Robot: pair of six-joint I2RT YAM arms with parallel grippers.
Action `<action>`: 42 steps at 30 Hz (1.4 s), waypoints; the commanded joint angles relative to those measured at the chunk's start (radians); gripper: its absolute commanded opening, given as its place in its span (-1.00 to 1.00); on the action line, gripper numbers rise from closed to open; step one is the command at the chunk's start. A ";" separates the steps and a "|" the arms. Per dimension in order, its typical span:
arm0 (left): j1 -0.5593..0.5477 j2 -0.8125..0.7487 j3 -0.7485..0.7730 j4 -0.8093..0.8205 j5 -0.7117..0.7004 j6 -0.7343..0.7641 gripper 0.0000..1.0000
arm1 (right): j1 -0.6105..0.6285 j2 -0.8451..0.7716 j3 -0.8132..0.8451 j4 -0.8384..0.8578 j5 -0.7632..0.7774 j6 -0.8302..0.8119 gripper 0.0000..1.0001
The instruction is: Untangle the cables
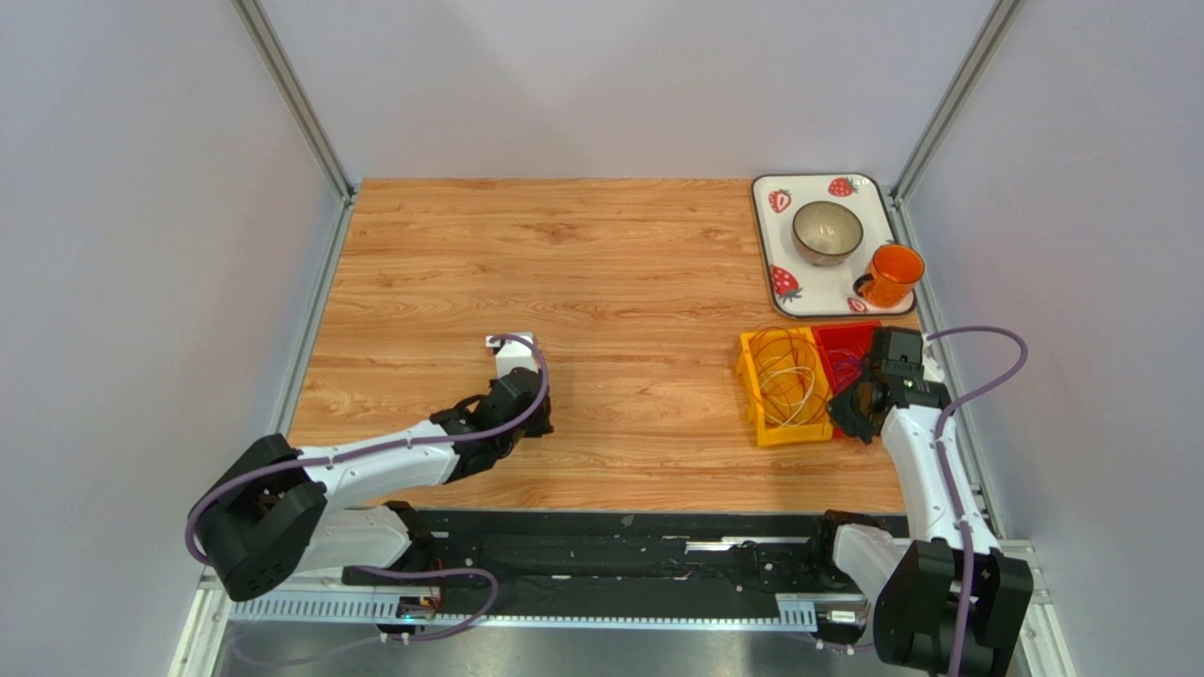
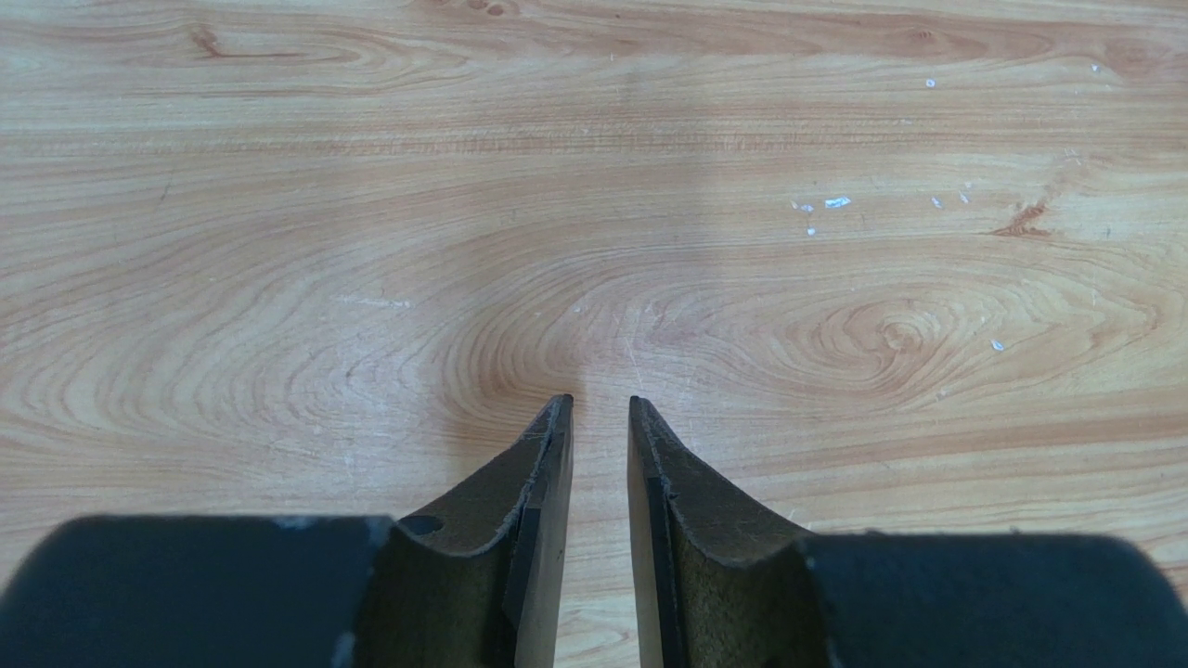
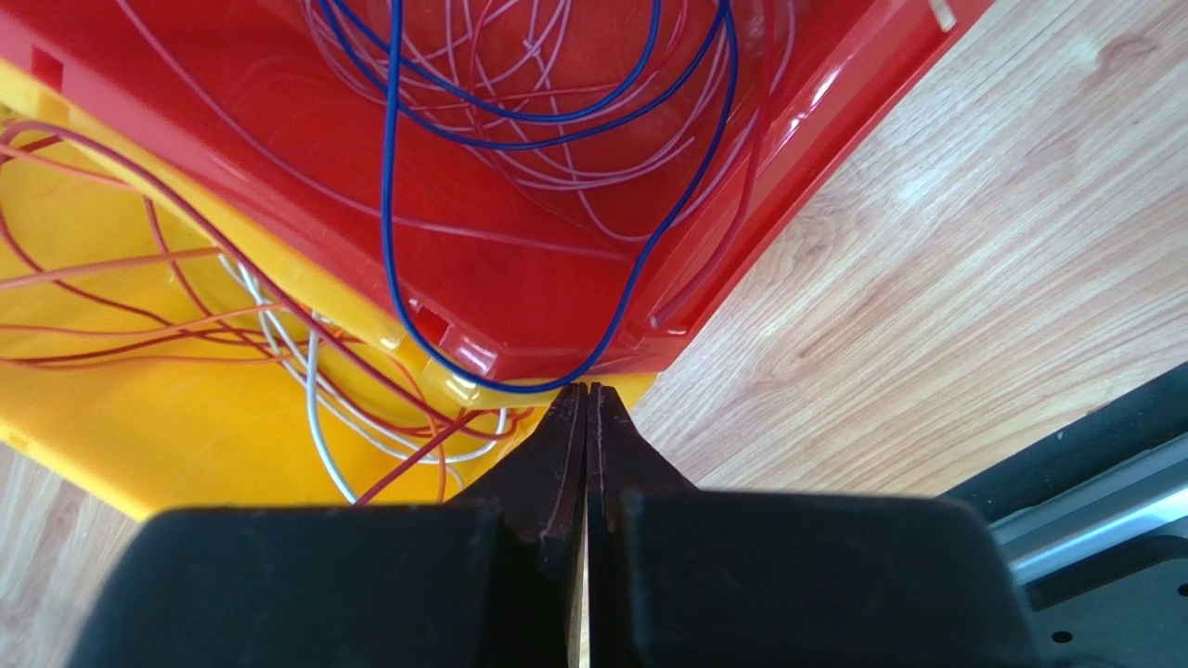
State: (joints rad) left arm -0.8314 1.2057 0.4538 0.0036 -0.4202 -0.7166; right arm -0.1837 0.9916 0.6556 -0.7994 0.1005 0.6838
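The tabletop (image 1: 622, 282) is a rectangle of pale wood-grain laminate, smooth, with swirling knots. From the top view's 7 o'clock, the left arm (image 1: 368, 459), white shell with black joints, lies low across the boards. The right arm (image 1: 919, 452) rises from 5 o'clock toward the bins.

At 1 o'clock sits a glossy white rectangular tray (image 1: 820, 292) with rounded corners and strawberry prints. It carries a round grey bowl (image 1: 827, 232) and an orange cup (image 1: 890, 272).

At 3 o'clock two shiny plastic bins stand side by side and touching, the yellow bin (image 1: 746, 384) left of the red bin (image 1: 848, 342). The cables (image 3: 558, 167) lie in these bins as thin, springy loops. Pinkish-white coils and one blue cable (image 3: 392, 209) are in the red bin; red, orange and whitish strands are in the yellow.

The left fingers (image 2: 537, 487), dark, matte and wedge-shaped, stand a narrow gap apart over bare wood, with nothing between them. The right fingers (image 3: 558, 459) are pressed flat together at the bins' near corner. The blue loop's lowest bend meets their tips; whether it is pinched cannot be told.
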 commanded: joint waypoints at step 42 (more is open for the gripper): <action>0.000 0.014 0.040 0.013 -0.006 -0.007 -0.43 | -0.033 -0.065 0.046 0.045 -0.053 -0.041 -1.00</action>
State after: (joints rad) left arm -0.8314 1.2171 0.4538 0.0032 -0.4202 -0.7166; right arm -0.2131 0.9379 0.7193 -0.7685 0.1078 0.6392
